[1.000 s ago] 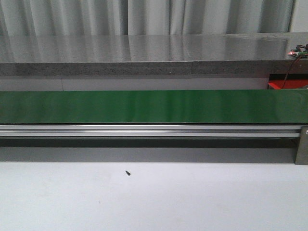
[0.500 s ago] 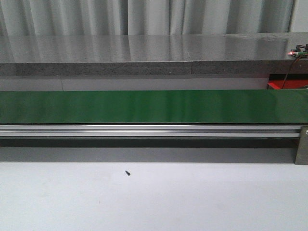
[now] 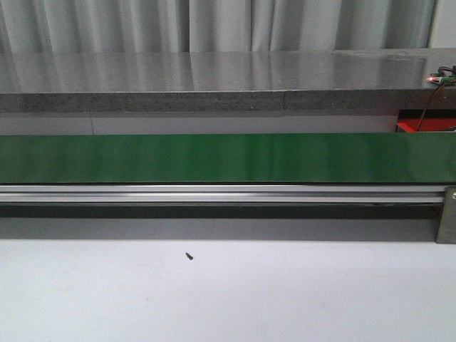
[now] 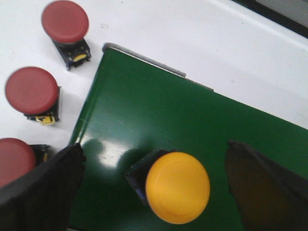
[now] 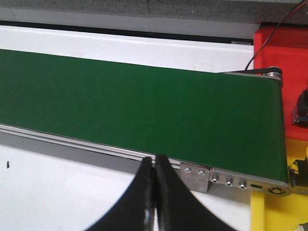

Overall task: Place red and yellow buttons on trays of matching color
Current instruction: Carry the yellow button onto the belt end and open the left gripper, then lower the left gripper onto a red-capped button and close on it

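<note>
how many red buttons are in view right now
4, one in the red tray at the right edge of the right wrist view and three in the left wrist view on the white table beside the green belt: one, another, a third partly hidden by the left claw. Others may be out of frame.

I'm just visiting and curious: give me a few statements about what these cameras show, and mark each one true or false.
1. A yellow button sits on the green belt between the left gripper's open jaws. True.
2. Three red buttons lie on the white surface beside the belt. True.
3. The right gripper's jaws are wide open. False: they are shut together.
4. In the front view a red button rides the belt. False: the belt there is bare.
</note>
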Available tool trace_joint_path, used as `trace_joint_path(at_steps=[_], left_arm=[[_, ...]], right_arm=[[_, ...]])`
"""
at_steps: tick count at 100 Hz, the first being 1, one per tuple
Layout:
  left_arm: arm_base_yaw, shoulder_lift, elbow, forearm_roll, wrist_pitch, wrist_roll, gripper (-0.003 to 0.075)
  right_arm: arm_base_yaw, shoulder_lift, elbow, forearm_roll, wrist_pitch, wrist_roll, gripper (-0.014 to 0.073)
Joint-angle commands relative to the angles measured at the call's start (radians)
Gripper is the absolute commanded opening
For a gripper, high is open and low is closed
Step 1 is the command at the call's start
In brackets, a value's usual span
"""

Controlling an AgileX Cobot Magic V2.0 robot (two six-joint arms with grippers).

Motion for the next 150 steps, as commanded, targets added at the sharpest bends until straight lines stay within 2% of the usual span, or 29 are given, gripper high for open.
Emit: trace_joint_path(at_steps=[1, 15, 30, 41, 56, 107, 150], left_arm=[[0.025, -0.055, -0.053, 0.000, -0.026, 0.005, 0.0589], [0.074, -0.057, -0.082, 0.020, -0.015, 0.005, 0.0582], [0.101, -0.023, -0.086, 0.111, -0.017, 0.007, 0.0533], [0.106, 0.017, -0.086, 0.125, -0.027, 0.065, 0.0519], [0.106, 0.087, -0.107, 0.168, -0.050, 0.090, 0.0519], [0.106, 0.277, -0.279, 0.171, -0.019, 0.104, 0.0516], [0.106, 0.317, -0.313, 0.215, 0.008, 0.109, 0.0516]], right_arm=[[-0.001, -0.006, -0.028, 0.020, -0.056, -0.004, -0.0113], [-0.001, -0.006, -0.028, 0.023, -0.056, -0.004, -0.0113], [-0.001, -0.006, -0.028, 0.027, -0.056, -0.004, -0.0113], [-0.001, -0.006, -0.028, 0.031, -0.057, -0.004, -0.0113], [-0.001, -0.006, -0.028, 0.031, -0.055, -0.004, -0.0113], [-0.001, -0.006, -0.028, 0.031, -0.052, -0.004, -0.0113], [-0.001, -0.006, -0.028, 0.034, -0.046, -0.004, -0.0113]])
